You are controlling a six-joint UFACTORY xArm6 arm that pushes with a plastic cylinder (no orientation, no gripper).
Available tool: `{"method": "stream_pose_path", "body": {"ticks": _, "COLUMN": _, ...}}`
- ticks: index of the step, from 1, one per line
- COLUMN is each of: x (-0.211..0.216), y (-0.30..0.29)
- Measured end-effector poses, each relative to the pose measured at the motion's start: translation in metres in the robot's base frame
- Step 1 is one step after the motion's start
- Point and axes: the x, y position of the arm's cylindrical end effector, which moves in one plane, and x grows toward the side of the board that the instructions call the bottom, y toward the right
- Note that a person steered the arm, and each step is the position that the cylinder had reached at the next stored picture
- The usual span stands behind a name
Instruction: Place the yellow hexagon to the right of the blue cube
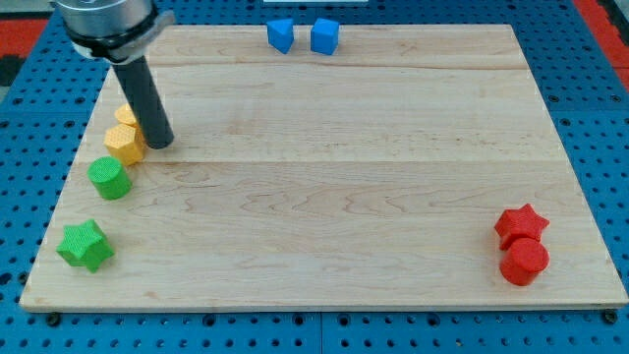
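Note:
A yellow hexagon lies near the board's left edge, with another yellow block just above it, partly hidden by the rod. My tip rests on the board right beside the yellow hexagon, on its right. The blue cube sits at the view's top, middle, with a second blue block just to its left. The yellow hexagon is far to the lower left of the blue cube.
A green cylinder-like block lies just below the yellow hexagon, and a green star sits at the lower left. A red star and a red round block sit at the lower right. The wooden board lies on a blue pegboard.

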Motion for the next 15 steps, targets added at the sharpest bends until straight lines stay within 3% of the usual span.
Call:
{"method": "stream_pose_path", "body": {"ticks": 2, "x": 0.023, "y": -0.030}}
{"method": "stream_pose_path", "body": {"ticks": 4, "x": 0.099, "y": -0.037}}
{"method": "stream_pose_path", "body": {"ticks": 7, "x": 0.050, "y": -0.080}}
{"method": "stream_pose_path", "body": {"ticks": 9, "x": 0.016, "y": -0.022}}
{"method": "stream_pose_path", "body": {"ticks": 10, "x": 0.043, "y": -0.034}}
{"method": "stream_pose_path", "body": {"ticks": 11, "x": 0.023, "y": -0.068}}
{"method": "stream_pose_path", "body": {"ticks": 12, "x": -0.006, "y": -0.054}}
{"method": "stream_pose_path", "body": {"ticks": 15, "x": -0.019, "y": -0.040}}
